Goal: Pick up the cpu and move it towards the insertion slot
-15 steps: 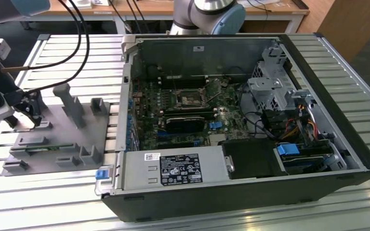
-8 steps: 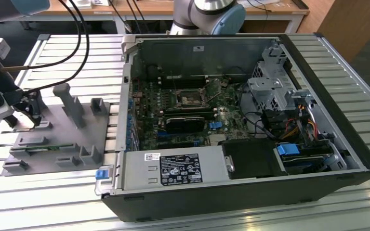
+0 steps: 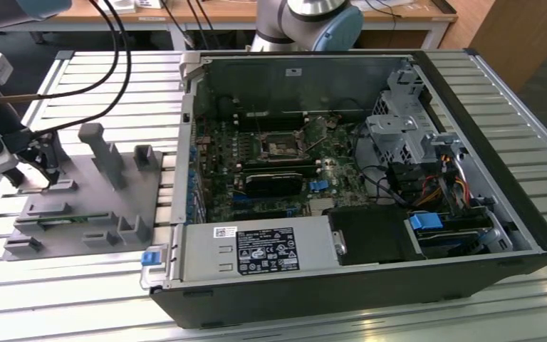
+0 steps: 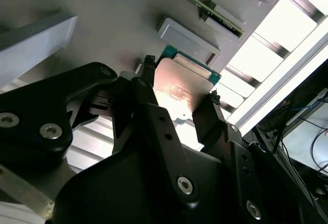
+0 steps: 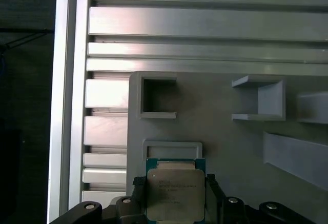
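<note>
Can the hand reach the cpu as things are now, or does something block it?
Yes, it seems so. In the second wrist view the hand has its fingers against two opposite edges of the cpu, and nothing else lies between them.

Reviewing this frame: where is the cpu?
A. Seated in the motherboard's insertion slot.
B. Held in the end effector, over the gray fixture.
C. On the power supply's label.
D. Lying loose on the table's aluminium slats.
B: in the first wrist view the cpu sits in the end effector, which closes on its two edges above the gray fixture. In the exterior view the insertion slot holds no chip.
</note>
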